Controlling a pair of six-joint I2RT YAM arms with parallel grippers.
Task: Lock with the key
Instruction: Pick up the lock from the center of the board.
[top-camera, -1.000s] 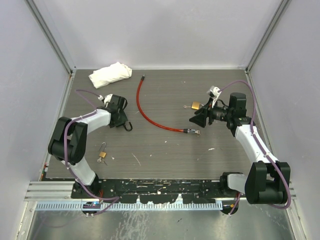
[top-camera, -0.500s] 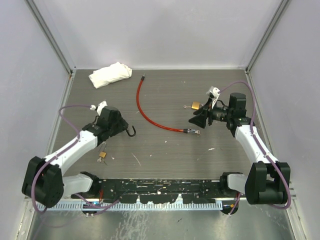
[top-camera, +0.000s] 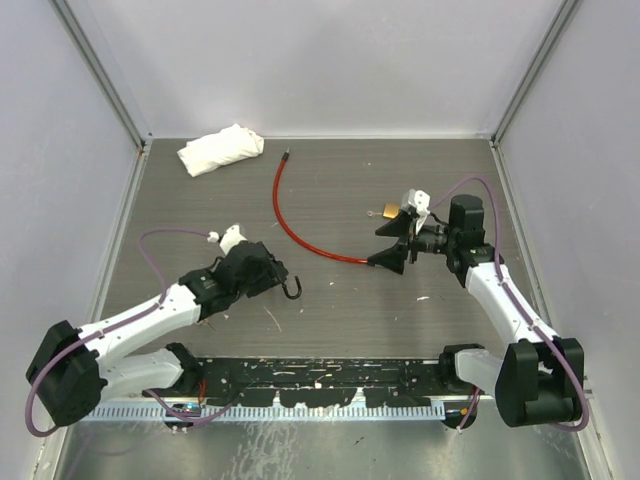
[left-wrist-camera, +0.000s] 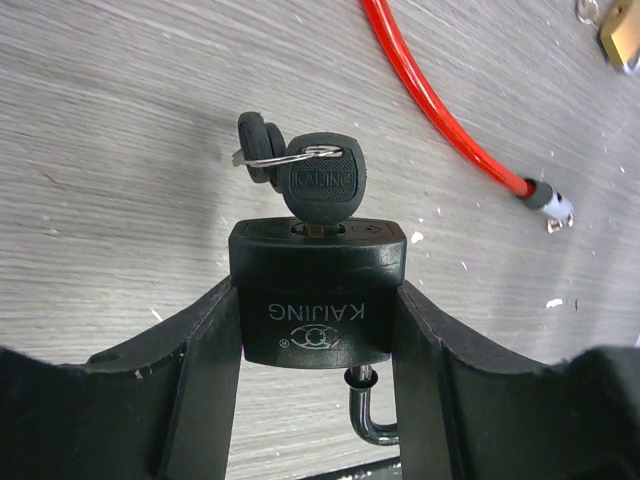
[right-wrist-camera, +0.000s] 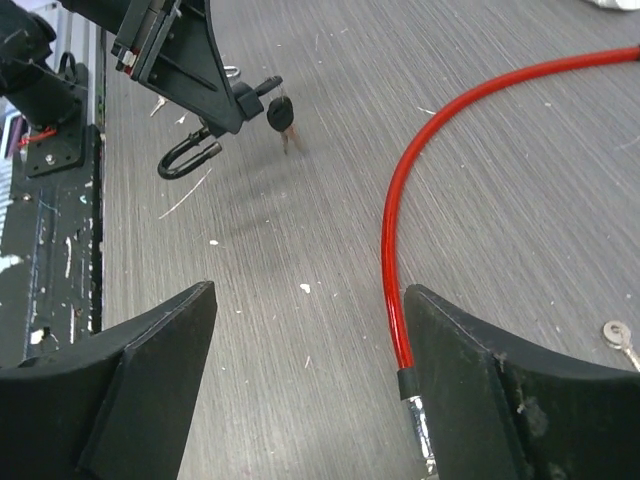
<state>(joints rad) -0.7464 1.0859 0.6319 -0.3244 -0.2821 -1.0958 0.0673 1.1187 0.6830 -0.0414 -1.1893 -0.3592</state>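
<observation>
Two claws in play. Left claw (left-wrist-camera: 315, 335) pinches padlock (left-wrist-camera: 315, 275) off worktop (left-wrist-camera: 110, 140); key (left-wrist-camera: 320, 185) seated, shackle (left-wrist-camera: 365, 425) open. Right claw (right-wrist-camera: 310, 300) spread, empty, beside cable (right-wrist-camera: 395, 270). Step looks like presenting padlock to right claw; next you need shackle pressed home, then key turned.

Table (top-camera: 340, 190): cable (top-camera: 320, 252), cloth (top-camera: 220, 149), brass padlock (top-camera: 390, 211)

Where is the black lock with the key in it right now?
The black lock is clamped in the left gripper, key sticking out; in the top view it is left of centre, near the red cable.
</observation>
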